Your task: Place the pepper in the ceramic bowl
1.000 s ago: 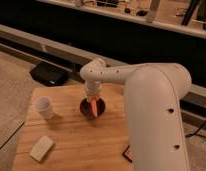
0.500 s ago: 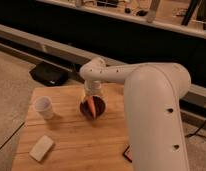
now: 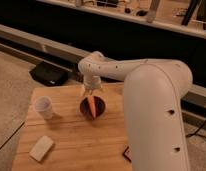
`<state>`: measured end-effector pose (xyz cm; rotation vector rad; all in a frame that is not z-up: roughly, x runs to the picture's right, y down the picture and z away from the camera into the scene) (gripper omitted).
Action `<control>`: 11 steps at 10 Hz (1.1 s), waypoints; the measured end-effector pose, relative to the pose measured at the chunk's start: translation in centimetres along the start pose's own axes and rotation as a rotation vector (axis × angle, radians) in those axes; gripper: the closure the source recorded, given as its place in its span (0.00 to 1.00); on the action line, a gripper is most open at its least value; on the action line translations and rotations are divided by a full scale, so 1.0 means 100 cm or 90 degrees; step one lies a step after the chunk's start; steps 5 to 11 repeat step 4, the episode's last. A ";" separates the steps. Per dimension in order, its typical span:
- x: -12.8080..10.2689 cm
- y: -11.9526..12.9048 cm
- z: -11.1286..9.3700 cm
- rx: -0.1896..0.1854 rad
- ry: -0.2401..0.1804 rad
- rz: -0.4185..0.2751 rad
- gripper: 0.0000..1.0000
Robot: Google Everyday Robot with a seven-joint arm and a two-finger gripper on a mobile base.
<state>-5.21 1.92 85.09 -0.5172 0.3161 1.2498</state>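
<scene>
The orange pepper (image 3: 92,106) lies inside the dark maroon ceramic bowl (image 3: 99,105) in the middle of the wooden table (image 3: 76,140). My gripper (image 3: 91,92) hangs just above the bowl's far rim, a little above the pepper's top end. The white arm reaches in from the right and covers the table's right side.
A white cup (image 3: 44,107) stands left of the bowl. A pale rectangular block (image 3: 40,148) lies at the front left. A dark red-and-black packet's corner (image 3: 126,154) shows beside the arm at the front right. A black box (image 3: 48,74) sits on the floor behind the table.
The pepper now lies in the bowl and the gripper has lifted slightly above it, back toward the far rim.
</scene>
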 end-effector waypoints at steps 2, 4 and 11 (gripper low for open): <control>0.004 0.001 -0.020 0.008 0.012 -0.002 0.22; 0.006 0.002 -0.025 0.010 0.017 -0.004 0.22; 0.006 0.002 -0.025 0.010 0.017 -0.004 0.22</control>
